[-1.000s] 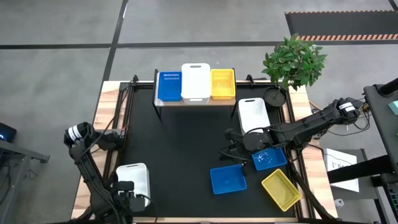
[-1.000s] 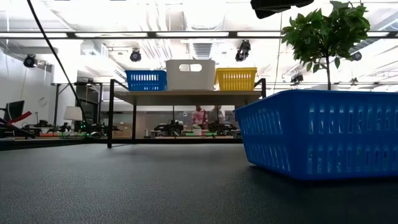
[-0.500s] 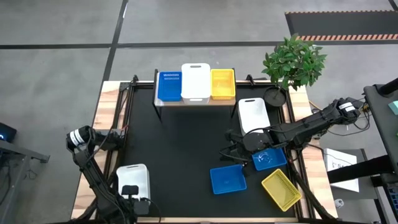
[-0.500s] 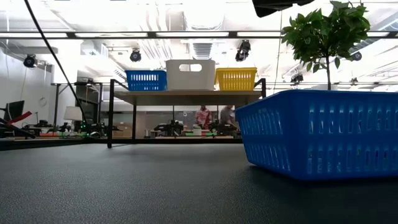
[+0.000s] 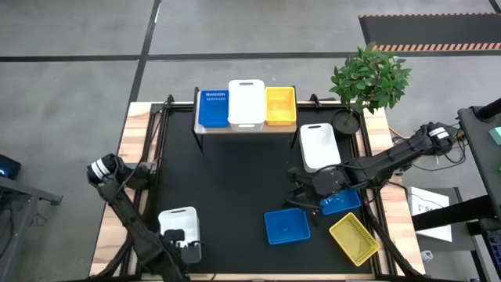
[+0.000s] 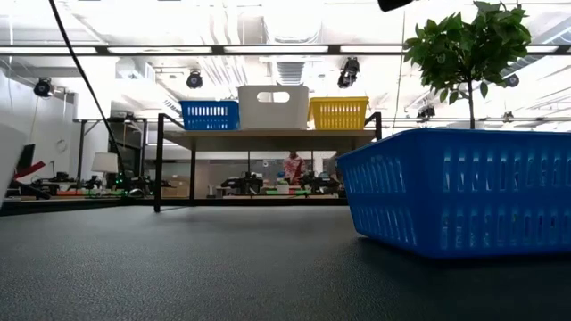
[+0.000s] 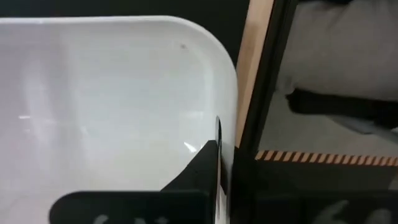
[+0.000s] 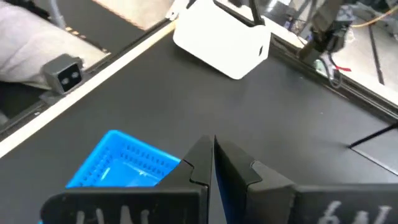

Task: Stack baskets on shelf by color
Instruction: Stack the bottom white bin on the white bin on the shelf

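A blue basket (image 5: pixel 212 109), a white basket (image 5: pixel 246 103) and a yellow basket (image 5: pixel 281 105) stand side by side on the wooden shelf (image 6: pixel 268 136) at the table's far edge. My left gripper (image 5: pixel 181 244) is shut on a white basket (image 5: pixel 178 225) at the near left. My right gripper (image 5: pixel 304 188) is shut and stands above the table between a second white basket (image 5: pixel 319 146) and a blue basket (image 5: pixel 286 225). Another blue basket (image 5: pixel 342 202) lies partly under the right arm. A yellow basket (image 5: pixel 354 239) lies at the near right. My left gripper holds the white basket by its near end wall, close to a corner (image 7: pixel 227 134). One dark finger (image 7: pixel 208 167) lies against the wall's inner side; the other finger is hidden behind the wall. The fingers come from the table's near side. The basket's edge shows in the low view (image 6: pixel 5 169) above the table line.
A potted plant (image 5: pixel 368 78) stands at the far right corner beside the shelf. The middle of the black table top (image 5: pixel 227 180) is bare. People move in the room behind the shelf (image 6: pixel 293 168).
My left gripper has moved toward the table's right edge and a little nearer, taking the white basket with it; the basket's edge has come into the low view at the left. My right gripper has drawn back a little toward the table's right edge.
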Available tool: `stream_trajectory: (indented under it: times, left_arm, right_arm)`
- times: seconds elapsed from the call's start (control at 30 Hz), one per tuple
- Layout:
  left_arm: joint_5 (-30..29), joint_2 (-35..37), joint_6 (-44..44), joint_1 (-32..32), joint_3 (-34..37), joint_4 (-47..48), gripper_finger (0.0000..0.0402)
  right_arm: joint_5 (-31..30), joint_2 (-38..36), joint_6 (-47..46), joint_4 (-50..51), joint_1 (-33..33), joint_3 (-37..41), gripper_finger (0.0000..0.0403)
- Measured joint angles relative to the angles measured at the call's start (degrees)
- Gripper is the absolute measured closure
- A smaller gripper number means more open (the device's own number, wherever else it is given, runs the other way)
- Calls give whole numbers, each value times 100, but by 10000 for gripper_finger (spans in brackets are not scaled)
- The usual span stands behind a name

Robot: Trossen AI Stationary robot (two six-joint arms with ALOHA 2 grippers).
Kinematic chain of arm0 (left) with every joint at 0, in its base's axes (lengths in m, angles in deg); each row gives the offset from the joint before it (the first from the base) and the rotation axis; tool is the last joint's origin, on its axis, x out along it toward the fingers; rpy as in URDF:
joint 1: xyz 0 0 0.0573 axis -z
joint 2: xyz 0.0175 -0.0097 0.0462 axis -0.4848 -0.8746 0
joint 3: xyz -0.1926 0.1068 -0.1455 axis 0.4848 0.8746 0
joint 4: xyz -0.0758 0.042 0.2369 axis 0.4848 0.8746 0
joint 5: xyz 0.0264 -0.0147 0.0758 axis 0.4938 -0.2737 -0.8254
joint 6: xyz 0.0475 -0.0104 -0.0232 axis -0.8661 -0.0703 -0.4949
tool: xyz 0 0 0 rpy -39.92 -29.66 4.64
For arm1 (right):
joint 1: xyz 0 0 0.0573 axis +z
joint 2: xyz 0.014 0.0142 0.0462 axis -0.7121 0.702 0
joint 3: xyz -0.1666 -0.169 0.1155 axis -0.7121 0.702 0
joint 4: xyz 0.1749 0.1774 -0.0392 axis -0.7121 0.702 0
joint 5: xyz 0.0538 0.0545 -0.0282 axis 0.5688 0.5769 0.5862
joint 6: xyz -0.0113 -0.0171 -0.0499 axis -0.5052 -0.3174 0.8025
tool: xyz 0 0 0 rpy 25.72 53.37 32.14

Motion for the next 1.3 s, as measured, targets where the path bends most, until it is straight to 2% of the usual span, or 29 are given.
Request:
stream_trajectory:
  times: [0.13, 0.4, 0.63, 0.8, 0.9, 1.07, 1.3]
  left_arm:
    - [-231, 144, -383, -256, -216, 15, 401]
    - [-456, 267, -1376, -782, -962, 377, 401]
    - [-557, 267, -1977, -1054, -1806, 1108, 402]
    - [-432, 267, -2282, -1070, -2807, 1349, 401]
    - [-482, 267, -2770, -1086, -3449, 1323, 402]
    - [-1113, 269, -3799, -1181, -4318, 1338, 402]
    - [-2375, 278, -5858, -1472, -5165, 1283, 402]
  right_arm:
    - [2, -38, 197, -284, 173, 118, 392]
    - [48, -174, 907, -2093, 2, 1028, 392]
    - [26, -971, 394, -2108, -331, 1541, 392]
    - [-4, -1585, 181, -2134, -278, 1888, 392]
    - [-2, -1829, 146, -2130, -278, 2030, 392]
    - [-6, -2048, 67, -2105, -278, 2179, 392]
    - [-7, -2043, 4, -2124, -278, 2179, 392]
